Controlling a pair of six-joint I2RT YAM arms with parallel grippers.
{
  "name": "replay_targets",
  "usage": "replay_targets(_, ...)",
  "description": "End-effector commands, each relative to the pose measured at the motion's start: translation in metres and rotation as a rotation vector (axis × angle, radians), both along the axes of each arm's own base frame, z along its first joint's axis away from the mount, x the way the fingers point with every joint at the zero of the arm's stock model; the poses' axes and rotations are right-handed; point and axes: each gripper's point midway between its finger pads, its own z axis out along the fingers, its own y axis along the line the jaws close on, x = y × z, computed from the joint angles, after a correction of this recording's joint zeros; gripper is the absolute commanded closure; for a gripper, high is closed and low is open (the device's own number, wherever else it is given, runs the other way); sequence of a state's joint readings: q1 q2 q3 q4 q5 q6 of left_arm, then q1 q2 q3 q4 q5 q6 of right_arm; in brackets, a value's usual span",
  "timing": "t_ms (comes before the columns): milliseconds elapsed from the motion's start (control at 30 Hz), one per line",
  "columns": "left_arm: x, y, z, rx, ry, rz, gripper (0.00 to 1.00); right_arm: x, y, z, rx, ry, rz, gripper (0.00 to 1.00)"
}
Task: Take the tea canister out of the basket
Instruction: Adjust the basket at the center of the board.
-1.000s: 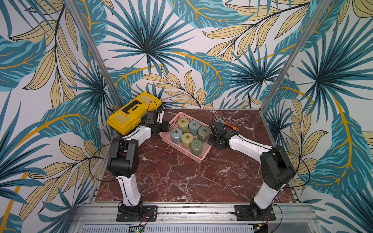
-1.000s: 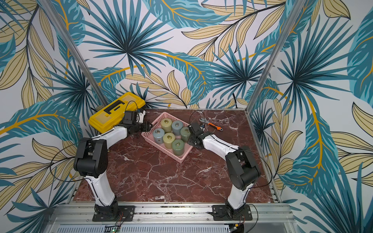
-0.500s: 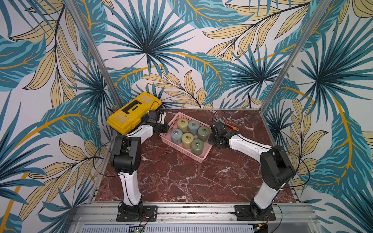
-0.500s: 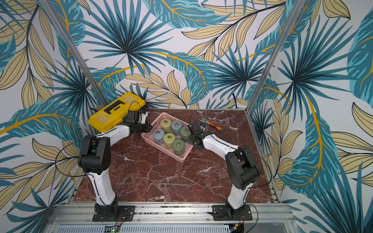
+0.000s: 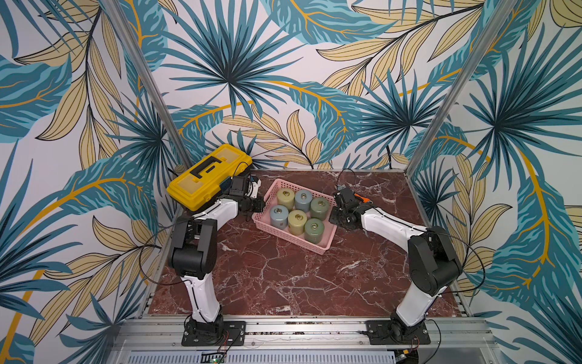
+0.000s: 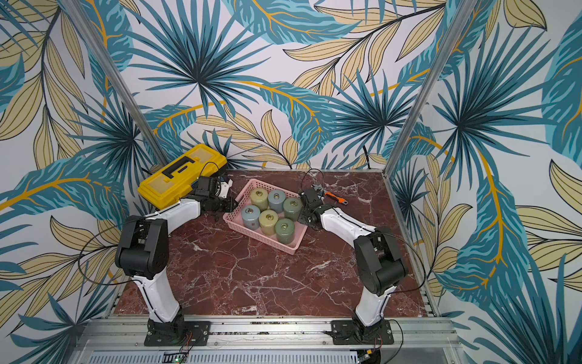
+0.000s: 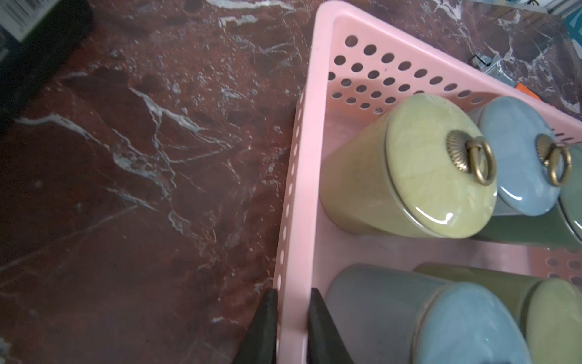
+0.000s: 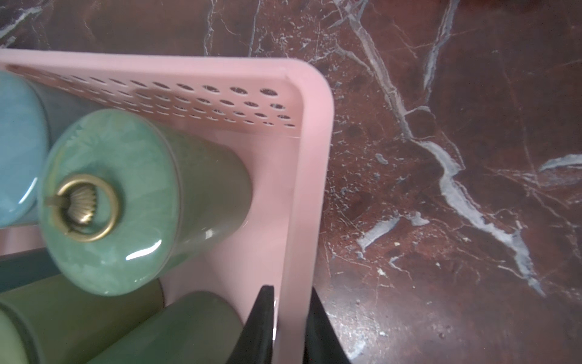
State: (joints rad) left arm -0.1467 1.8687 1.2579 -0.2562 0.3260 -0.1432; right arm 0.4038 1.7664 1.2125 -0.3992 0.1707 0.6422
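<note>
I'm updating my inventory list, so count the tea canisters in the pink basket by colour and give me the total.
yellow-green canisters: 2
blue canisters: 2
green canisters: 2
Total in the basket: 6

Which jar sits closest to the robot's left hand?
The blue tea canister in the front row, right beside the left hand; the other blue canister stands farther back.
</note>
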Motion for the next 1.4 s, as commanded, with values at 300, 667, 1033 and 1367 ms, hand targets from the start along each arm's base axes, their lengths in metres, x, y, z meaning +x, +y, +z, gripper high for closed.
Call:
replay_targets(300,-0.039,-0.017,0.011,-0.097,-0.023,0.042,1.00,-0.024,-0.012,0.002,-0.048,0.099,0.247,0.80)
replay_targets(667,-0.072,-0.037,0.019,-0.136,-0.058,0.081,1.00,-0.023,-0.038,-0.002,-0.105,0.157,0.313,0.81)
replay_targets(1033,-0.102,-0.040,0.021,-0.188,-0.082,0.140,1.00,-0.003,-0.044,-0.008,-0.167,0.181,0.367,0.81)
replay_targets(1367,-0.110,-0.032,0.025,-0.172,-0.097,0.169,1.00,0.018,-0.040,-0.012,-0.174,0.176,0.373,0.83)
